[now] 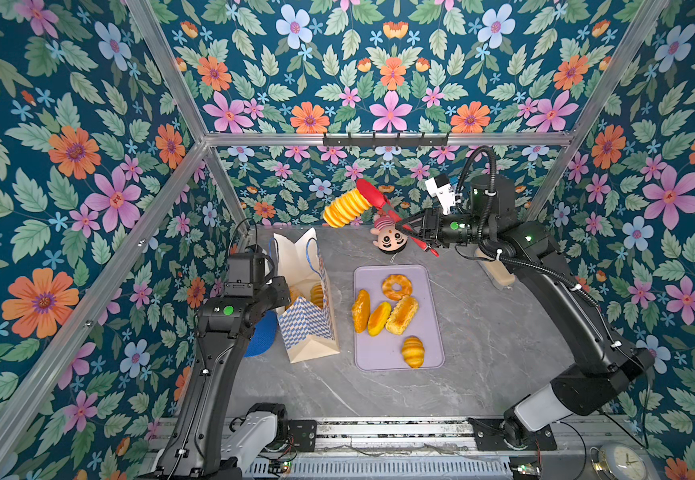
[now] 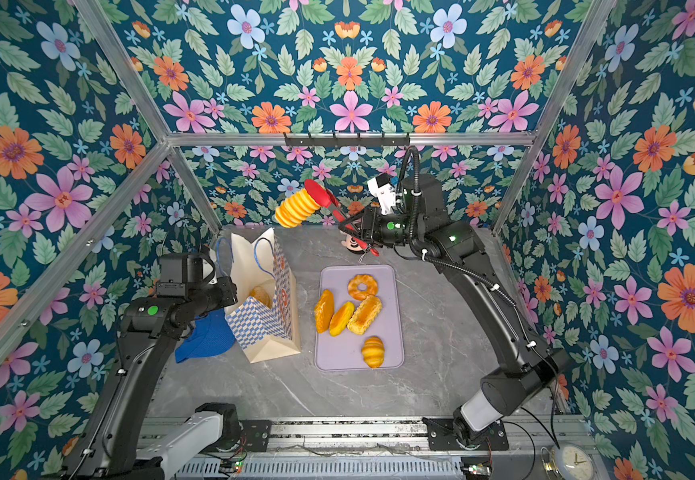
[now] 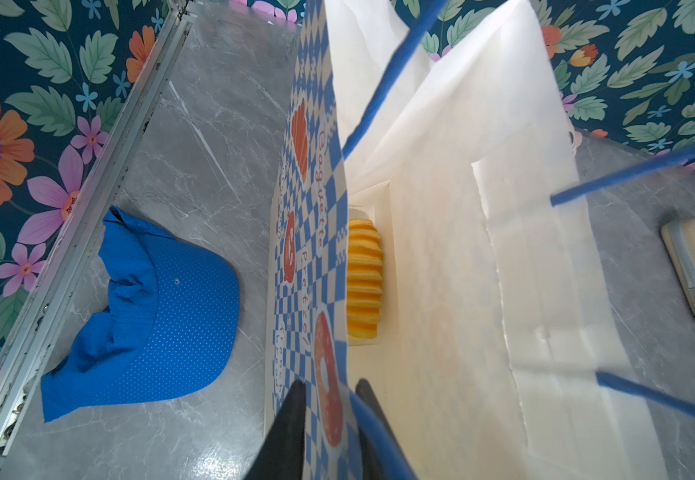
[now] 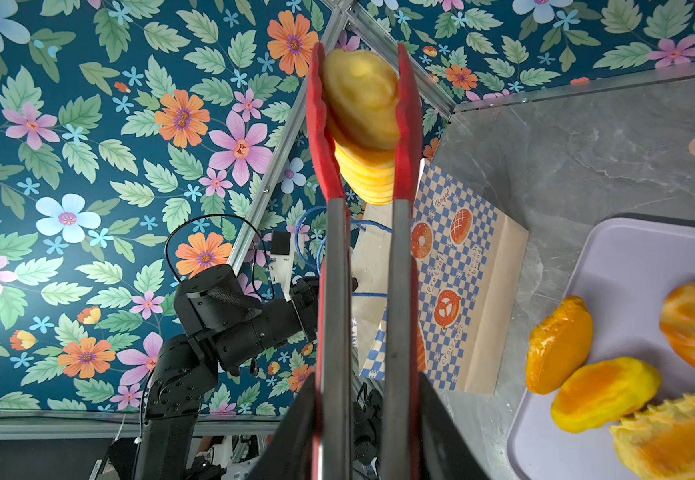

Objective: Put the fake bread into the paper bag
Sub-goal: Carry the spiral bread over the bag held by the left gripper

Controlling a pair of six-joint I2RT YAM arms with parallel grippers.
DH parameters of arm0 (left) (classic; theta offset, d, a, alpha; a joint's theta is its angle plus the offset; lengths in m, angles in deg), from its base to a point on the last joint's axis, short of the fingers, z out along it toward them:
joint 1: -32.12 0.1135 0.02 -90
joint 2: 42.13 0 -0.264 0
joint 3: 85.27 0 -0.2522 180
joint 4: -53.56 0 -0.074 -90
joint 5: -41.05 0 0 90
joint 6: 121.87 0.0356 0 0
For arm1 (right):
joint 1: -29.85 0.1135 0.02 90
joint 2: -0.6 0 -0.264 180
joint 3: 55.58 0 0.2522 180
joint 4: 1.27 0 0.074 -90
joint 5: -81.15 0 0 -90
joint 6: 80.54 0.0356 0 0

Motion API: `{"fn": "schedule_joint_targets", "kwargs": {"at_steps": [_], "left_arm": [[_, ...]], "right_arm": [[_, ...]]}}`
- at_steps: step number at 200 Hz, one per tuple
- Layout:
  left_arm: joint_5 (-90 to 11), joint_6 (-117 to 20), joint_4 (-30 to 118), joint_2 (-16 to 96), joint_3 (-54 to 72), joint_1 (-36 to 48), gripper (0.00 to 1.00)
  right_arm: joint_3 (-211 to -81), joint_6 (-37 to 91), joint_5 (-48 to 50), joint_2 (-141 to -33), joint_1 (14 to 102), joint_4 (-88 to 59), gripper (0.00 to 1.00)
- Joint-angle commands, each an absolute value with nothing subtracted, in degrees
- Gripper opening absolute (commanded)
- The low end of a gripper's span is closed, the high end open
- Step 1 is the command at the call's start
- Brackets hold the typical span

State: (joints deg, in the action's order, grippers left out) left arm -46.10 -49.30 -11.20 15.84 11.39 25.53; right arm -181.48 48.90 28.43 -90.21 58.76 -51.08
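Right end effector [image 4: 362, 399] is clenched on a pair of red tongs [image 1: 372, 193]. The tongs' tips clamp a ridged loaf [image 1: 345, 208] by one end, raised well above the paper bag [image 1: 308, 328] toward its far side and not clearly over its mouth. Left end effector [image 3: 329, 411] has one finger inside the bag and one outside, closed on the checkered wall as far as you can judge, which holds the mouth open.

Watch the grip first. Most of the loaf sticks out past the tips and its skin is glossy, so a quick swing could make it pivot or slide out short of the bag. The mouth is narrow and the blue cord handles cross it. If you bring the loaf in crosswise, it may snag a cord or catch the rim. Only one wall is held, so the bag could fold or tip.

Inside the bag a second loaf [image 3: 364, 278] lies at the bottom, and a top view hints at another golden piece next to it. Beside the bag on the table [image 1: 483, 332], the lilac tray [image 1: 379, 357] carries five pieces: a ring doughnut [image 1: 396, 286], two ovals, a flat loaf and a croissant [image 1: 413, 352].
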Motion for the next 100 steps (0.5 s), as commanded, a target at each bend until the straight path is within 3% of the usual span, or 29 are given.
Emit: {"fn": "schedule_joint_targets", "kwargs": {"at_steps": [1, 100], "left_arm": [[-46.14, -49.09, -10.98, 15.79, 10.92, 25.62, 0.24], [-46.16, -49.18, -10.70, 15.09, 11.91, 25.62, 0.24]], "right_arm": [[-184.95, 48.72, 30.35, -92.73, 59.73, -48.15, 0.34], [-214.24, 43.23, 30.11, -114.00, 66.00, -63.29, 0.33]]}}
